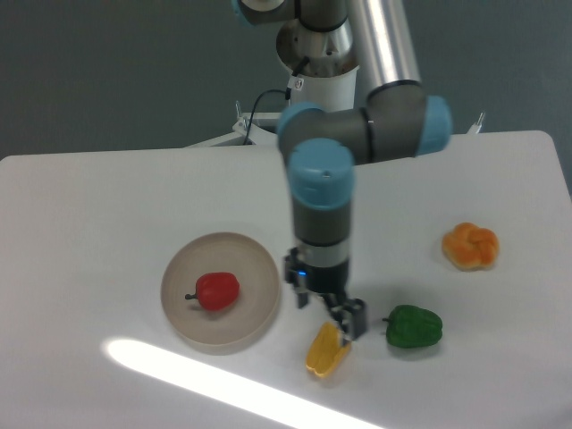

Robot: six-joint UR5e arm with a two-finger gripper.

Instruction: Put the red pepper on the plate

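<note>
The red pepper (217, 290) lies on its side inside the plate (255, 259), a little left of the plate's middle, with its dark stem pointing left. The plate sits on the white table, left of centre. My gripper (328, 311) hangs just right of the plate's rim, pointing down, right above the yellow pepper (327, 350). Its fingers stand apart and hold nothing. It is clear of the red pepper.
A green pepper (414, 327) lies right of the gripper. An orange pepper-like item (471, 246) lies farther right. A bright strip of light crosses the table's front. The arm's base stands at the back centre.
</note>
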